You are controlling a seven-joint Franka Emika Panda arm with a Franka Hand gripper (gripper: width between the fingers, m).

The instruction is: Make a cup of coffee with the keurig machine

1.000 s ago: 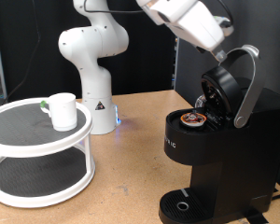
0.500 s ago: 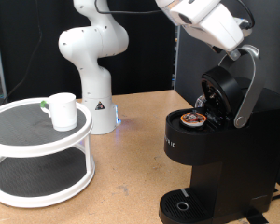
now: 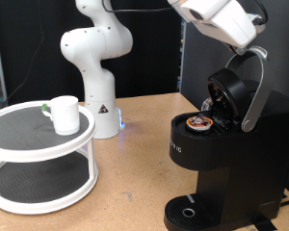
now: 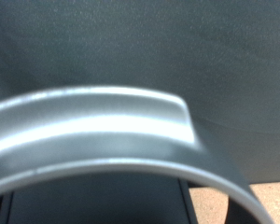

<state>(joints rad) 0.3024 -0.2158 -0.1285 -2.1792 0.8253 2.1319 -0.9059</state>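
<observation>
The black keurig machine stands at the exterior view's right with its lid raised. A pod with a brown-patterned top sits in the open chamber. The silver-grey handle band arches over the lid. The arm's white hand is at the top of the view, just above that band; its fingers do not show. The wrist view is filled by the blurred silver handle band, very close. The white cup stands on the top tier of a round white stand at the left.
The robot's white base stands behind the stand on the wooden table. The machine's round drip tray is at the bottom. A dark wall is behind.
The hand has risen up and to the exterior view's right, to just above the handle band. The lid stays open; the cup has not moved.
</observation>
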